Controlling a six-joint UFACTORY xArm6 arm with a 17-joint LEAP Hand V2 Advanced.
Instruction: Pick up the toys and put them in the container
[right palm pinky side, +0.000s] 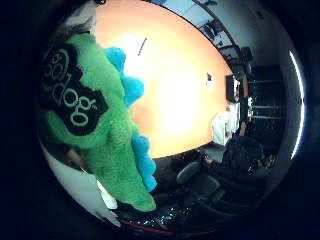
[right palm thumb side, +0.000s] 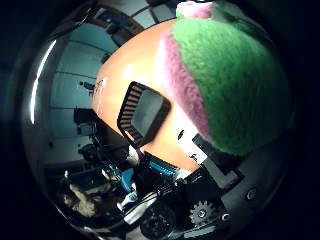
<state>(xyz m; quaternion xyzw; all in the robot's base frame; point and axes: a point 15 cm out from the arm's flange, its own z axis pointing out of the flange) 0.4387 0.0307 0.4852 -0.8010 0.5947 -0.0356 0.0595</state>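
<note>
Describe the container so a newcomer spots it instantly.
Start at the big orange table. The container sits on it, apart from the green and pink plush toy filling the view near the palm. It is the only dark box there: slatted sides, open top.

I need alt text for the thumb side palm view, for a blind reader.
A green and pink plush toy fills much of the view, close to the palm. Beyond it, a dark slatted container stands on an orange table.

A fuzzy green plush toy (right palm pinky side: 107, 125) has bright blue spikes, a black patch and a pink band. The slatted container (right palm thumb side: 143, 113) is black; the table (right palm pinky side: 175, 85) orange.
</note>
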